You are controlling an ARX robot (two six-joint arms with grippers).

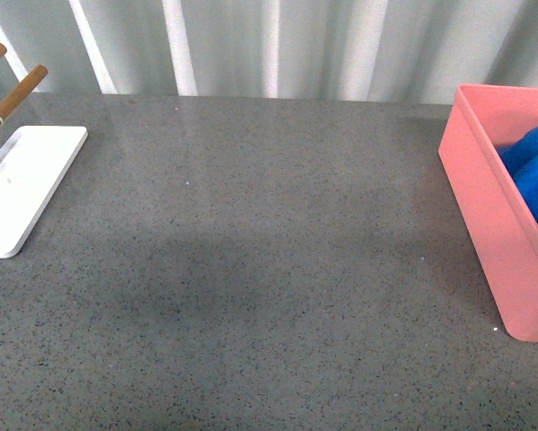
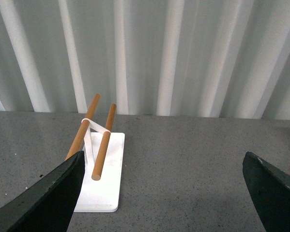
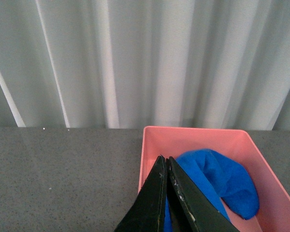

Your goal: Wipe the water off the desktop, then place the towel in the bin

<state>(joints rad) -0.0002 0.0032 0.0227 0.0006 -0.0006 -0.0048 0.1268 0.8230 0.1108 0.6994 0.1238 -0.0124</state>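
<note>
The towel point(image 1: 536, 175) lies bunched inside the bin point(image 1: 484, 211) on the table point(image 1: 251, 269). The left end effector point(image 2: 164, 193) is spread wide near the stand point(image 2: 102, 181). The right end effector point(image 3: 166, 193) is pressed closed, empty, above the bin.

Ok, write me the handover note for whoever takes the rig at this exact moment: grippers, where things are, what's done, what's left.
Left gripper: open, empty, facing the white stand with wooden pegs.
Right gripper: shut, empty, in front of the bin.
Towel: bunched inside the bin, at the desktop's right side.
Done: towel is in the bin; no water shows on the desktop in the front view.
Left: nothing evident; probably just retract the arms.
</note>
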